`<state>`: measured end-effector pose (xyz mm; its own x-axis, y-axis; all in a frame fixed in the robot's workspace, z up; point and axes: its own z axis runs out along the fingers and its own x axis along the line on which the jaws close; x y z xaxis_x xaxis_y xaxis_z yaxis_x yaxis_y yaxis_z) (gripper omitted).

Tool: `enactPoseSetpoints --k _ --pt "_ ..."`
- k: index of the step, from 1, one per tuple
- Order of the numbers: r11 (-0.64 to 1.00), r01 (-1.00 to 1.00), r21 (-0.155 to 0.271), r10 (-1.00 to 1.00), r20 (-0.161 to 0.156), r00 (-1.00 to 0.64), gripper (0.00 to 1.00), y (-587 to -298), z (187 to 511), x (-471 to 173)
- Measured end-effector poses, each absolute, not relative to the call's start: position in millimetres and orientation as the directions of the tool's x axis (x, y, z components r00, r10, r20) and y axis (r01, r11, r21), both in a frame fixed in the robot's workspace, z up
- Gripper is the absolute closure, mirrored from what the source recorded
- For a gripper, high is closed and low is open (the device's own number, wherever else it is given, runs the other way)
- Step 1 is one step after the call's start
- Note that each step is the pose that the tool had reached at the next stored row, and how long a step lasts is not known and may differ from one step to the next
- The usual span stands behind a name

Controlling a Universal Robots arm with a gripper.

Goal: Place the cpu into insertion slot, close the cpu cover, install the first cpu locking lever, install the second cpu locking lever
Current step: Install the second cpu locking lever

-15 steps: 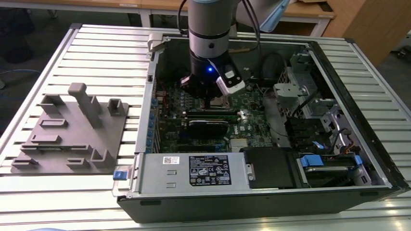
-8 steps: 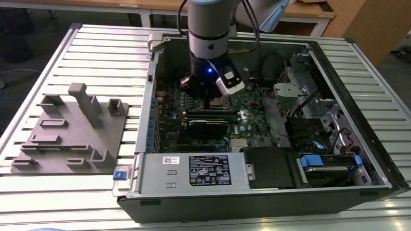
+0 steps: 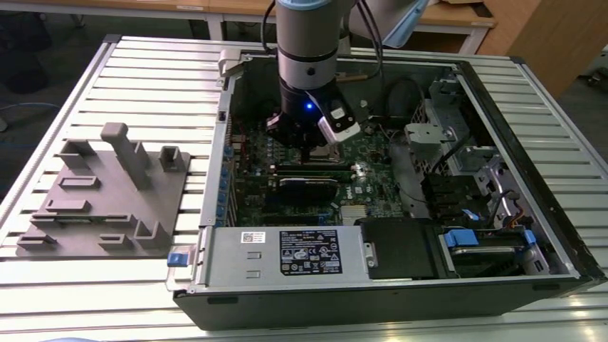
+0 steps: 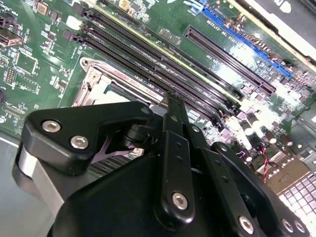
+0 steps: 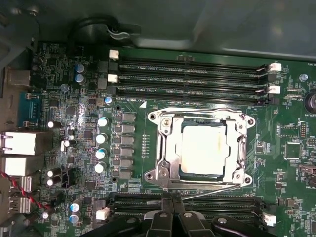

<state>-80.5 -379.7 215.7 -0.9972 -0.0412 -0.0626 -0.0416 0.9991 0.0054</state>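
A CPU (image 5: 203, 148) sits in the motherboard socket (image 5: 163, 163), its silver cover plate (image 5: 170, 126) lowered around it. The gripper (image 5: 172, 200), fingers pinched together and empty, hovers at the socket's six o'clock edge beside a thin locking lever (image 5: 212, 190). Press the lever steadily, not sideways.

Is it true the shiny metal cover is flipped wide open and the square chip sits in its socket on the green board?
Not quite. In the first wrist view the metal cover lies flat, closed over the socket, framing the chip. The chip does sit in its socket on the green board.
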Motion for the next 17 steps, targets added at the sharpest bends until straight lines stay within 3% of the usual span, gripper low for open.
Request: enactPoseSetpoints --k 17 --pt "0.999 -0.041 0.005 -0.040 -0.063 -0.997 0.89 -379.7 210.3 -85.1"
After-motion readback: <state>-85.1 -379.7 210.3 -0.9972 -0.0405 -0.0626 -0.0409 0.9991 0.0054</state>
